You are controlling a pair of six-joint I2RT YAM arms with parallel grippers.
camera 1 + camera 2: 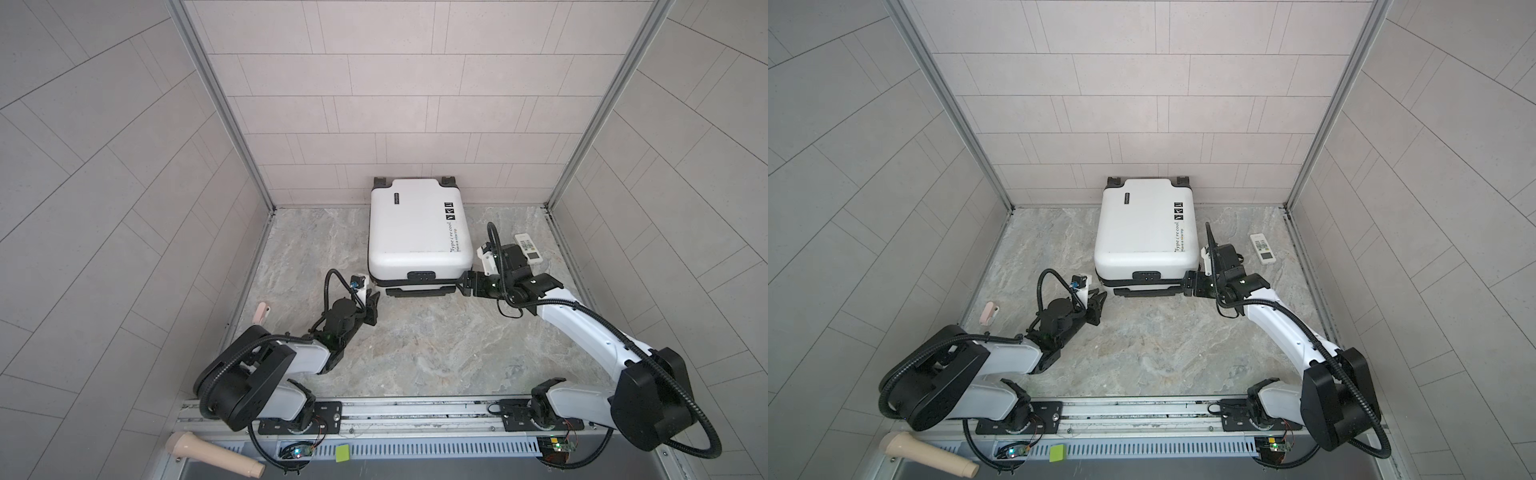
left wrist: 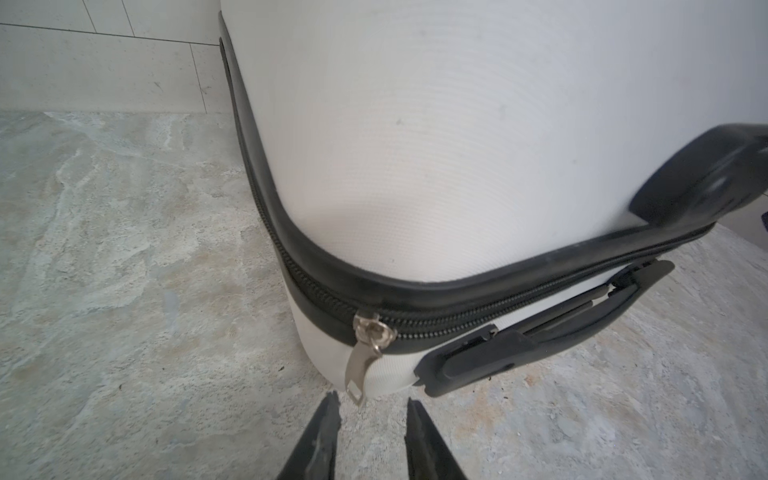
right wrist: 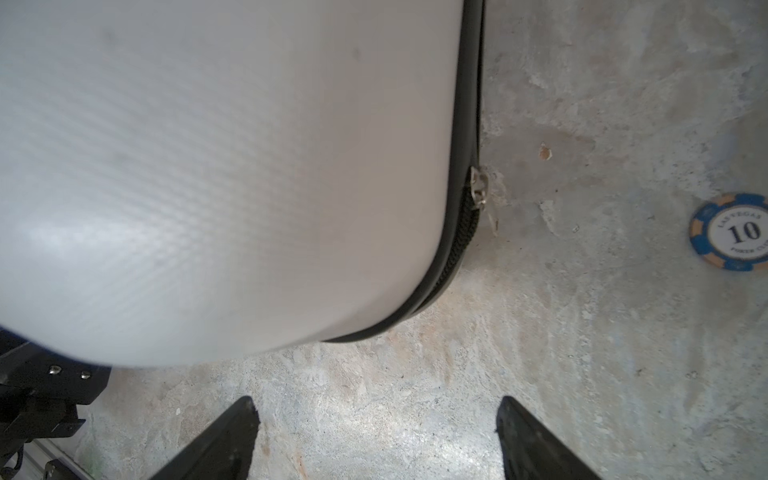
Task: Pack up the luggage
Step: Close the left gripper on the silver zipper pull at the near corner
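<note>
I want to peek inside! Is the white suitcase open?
No, the suitcase lies shut, its white lid down flat and nothing of the inside showing.

Shows a corner of the white luggage (image 2: 415, 145) on the marbled table (image 2: 124, 291), with a silver zipper pull (image 2: 365, 353) dangling just ahead of the left gripper (image 2: 372, 409), jaws narrowly apart, clasping nothing.

luggage (image 1: 415, 224) interior hidden, poker chip (image 3: 735, 230) cut off

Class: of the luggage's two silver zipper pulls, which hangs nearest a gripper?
The corner pull, right at the tips of the left gripper; the side pull sits well clear of the right gripper.
</note>
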